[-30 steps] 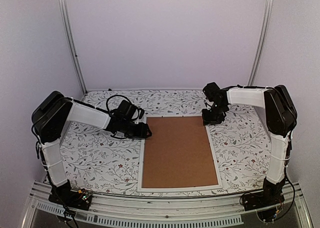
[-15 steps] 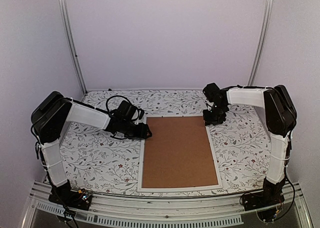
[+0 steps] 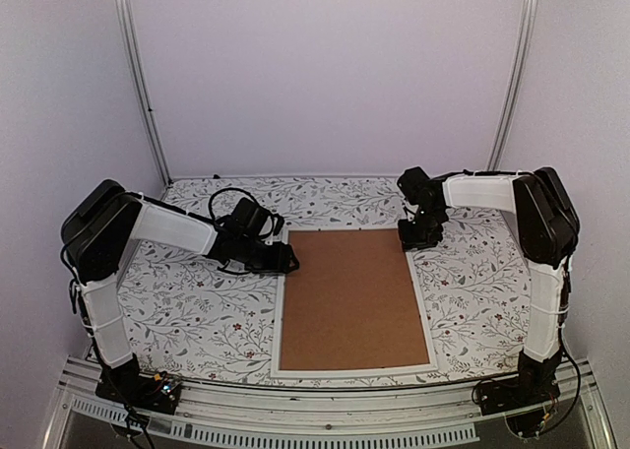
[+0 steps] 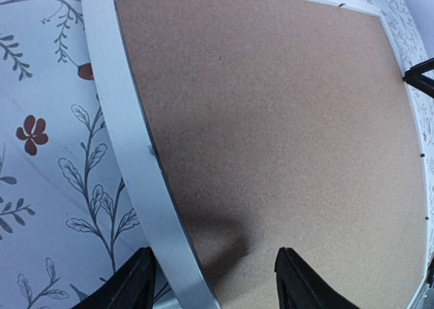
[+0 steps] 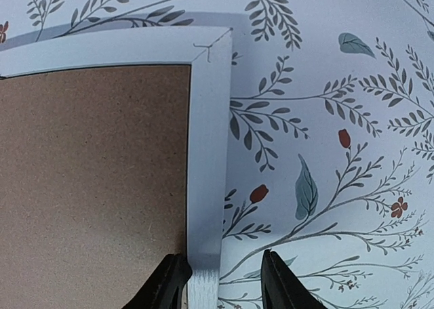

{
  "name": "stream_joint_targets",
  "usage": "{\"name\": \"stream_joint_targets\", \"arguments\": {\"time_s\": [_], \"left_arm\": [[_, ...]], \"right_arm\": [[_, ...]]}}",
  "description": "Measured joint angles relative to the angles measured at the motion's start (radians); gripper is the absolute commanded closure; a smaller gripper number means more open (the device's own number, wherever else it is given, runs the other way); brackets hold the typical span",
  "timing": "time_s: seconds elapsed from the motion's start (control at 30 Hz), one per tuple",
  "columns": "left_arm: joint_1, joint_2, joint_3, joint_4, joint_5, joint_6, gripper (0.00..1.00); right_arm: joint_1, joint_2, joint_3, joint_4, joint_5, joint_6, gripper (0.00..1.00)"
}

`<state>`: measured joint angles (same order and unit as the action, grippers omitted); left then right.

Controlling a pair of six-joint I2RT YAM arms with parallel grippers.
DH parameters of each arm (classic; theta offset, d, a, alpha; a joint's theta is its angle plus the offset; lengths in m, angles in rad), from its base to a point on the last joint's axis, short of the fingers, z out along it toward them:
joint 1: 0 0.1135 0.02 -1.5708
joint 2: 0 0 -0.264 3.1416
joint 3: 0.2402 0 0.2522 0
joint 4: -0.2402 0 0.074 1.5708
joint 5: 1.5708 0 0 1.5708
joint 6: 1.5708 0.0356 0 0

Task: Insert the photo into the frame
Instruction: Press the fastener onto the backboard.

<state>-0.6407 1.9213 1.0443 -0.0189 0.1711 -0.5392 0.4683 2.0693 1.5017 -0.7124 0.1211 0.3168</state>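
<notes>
**State of the work area**

1. The frame (image 3: 349,371) lay flat on the flower-patterned surface (image 3: 187,311), at the centre of the top view and slightly right of the middle. Its long sides ran from the bottom of the view toward the top.
2. A brown backing board (image 3: 352,296) filled the frame's opening, with the white rails showing on all 4 sides around it.
3. The left gripper (image 3: 285,260) was at the upper left corner of the frame in the top view. In the left wrist view its jaws were spread. 1 fingertip (image 4: 132,285) was over the surface at the lower left, and the other (image 4: 298,285) was over the backing board at the lower centre. The frame's rail (image 4: 135,139) passed between them. Whether either fingertip touched the frame could not be told.
4. A small dark tab (image 4: 153,150) sat on the inner edge of that rail, against the board.
5. The right gripper (image 3: 415,237) was at the upper right corner of the frame in the top view. In the right wrist view its jaws stood apart at the bottom edge, 1 on each side of the white rail (image 5: 207,153). The finger over the board side (image 5: 169,282) was close against the rail. Patterned surface showed between the rail and the other finger (image 5: 279,282).
6. The mitred corner of the frame appeared at the upper centre of the right wrist view.
</notes>
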Motion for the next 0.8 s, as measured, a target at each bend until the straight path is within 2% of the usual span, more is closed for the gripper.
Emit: {"name": "stream_joint_targets", "arguments": {"time_s": [0.8], "left_arm": [[0.000, 0.000, 0.000, 0.000, -0.001, 0.000, 0.37]], "right_arm": [[0.005, -0.022, -0.076, 0.096, -0.024, 0.017, 0.59]]}}
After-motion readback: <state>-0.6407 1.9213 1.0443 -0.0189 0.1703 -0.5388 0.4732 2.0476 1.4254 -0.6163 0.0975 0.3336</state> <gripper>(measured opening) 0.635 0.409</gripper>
